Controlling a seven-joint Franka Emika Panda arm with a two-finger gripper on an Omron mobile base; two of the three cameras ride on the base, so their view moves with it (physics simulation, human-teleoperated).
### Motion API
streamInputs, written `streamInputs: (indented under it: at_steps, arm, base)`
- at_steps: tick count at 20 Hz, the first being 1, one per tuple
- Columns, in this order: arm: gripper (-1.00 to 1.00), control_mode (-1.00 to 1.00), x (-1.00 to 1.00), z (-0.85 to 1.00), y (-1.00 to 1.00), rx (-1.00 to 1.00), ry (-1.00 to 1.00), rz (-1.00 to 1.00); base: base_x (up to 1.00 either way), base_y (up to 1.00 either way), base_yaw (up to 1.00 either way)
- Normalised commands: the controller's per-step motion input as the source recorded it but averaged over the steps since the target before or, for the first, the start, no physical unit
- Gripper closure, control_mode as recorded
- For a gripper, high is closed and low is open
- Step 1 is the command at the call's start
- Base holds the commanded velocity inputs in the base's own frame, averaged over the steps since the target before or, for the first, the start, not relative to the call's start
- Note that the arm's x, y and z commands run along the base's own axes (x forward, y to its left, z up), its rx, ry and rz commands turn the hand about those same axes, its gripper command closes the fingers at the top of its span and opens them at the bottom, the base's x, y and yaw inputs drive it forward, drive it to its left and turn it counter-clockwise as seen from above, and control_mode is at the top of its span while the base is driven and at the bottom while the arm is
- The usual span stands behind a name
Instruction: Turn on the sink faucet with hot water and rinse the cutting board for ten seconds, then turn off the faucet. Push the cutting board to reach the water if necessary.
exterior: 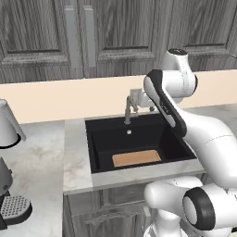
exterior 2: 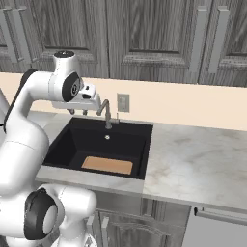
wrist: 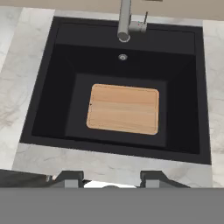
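The black sink is set in a pale marble counter, and the tan cutting board lies flat on its floor toward the near side. That board sits apart from the small round drain. At the back rim stands the grey faucet, its spout over the drain end. My gripper hangs open above the basin, well in front of the faucet, with nothing between its fingers. The water is out of view.
A grey kettle stands on the counter left of the sink, with a dark appliance below it. Wide marble counter spreads to the sink's right. A wall outlet sits behind the faucet, and dark wood cabinets hang above.
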Motion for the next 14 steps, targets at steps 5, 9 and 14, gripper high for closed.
streamInputs:
  at_steps: [5, 9, 14]
  arm:
    - [-1.0, -1.0, -0.02, 0.0, 0.0, 0.0, 0.0, 0.0]
    - [-1.0, -1.0, -0.14, -0.07, -0.14, 0.0, -0.1, 0.0]
    - [-1.0, -1.0, -0.05, -0.1, -0.31, 0.02, -0.16, 0.05]
  base:
    - [0.0, 0.0, 0.0]
    - [0.0, 0.0, 0.0]
    - [0.0, 0.0, 0.0]
